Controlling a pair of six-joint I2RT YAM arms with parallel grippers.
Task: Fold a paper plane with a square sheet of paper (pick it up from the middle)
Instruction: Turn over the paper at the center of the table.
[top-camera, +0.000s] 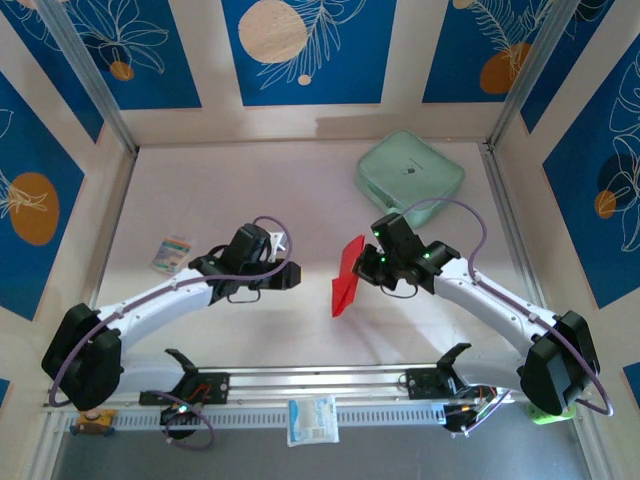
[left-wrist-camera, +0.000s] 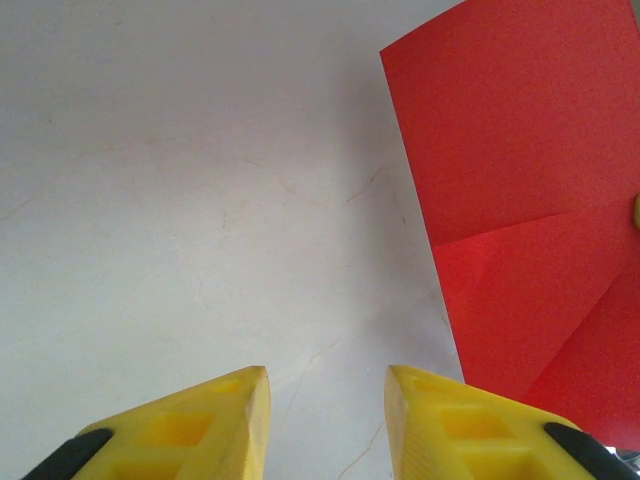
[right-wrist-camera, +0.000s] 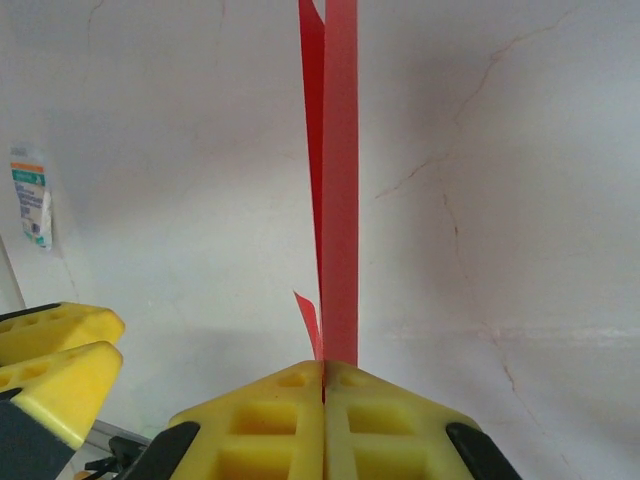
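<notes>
Red paper folded, nipped in clenched right gripper, standing edge-on straight ahead of tips. Opposite, left gripper released, empty; paper ahead-right of it, apart.

1. A mint-green zip case with rounded corners lies flat on the bench. It is beyond the right hand and slightly to its right, near the far wall.
2. A small white printed packet lies flat on the bench, left of the left hand and well apart from it. The right wrist view shows teal print on it.
3. A white and pale blue packet lies at the near edge, nearer than both hands and roughly between them.
4. The bench is pale, with thin crack-like lines.
5. Blue wall panels with white leaf drawings and orange and cream discs stand beyond both hands.
</notes>
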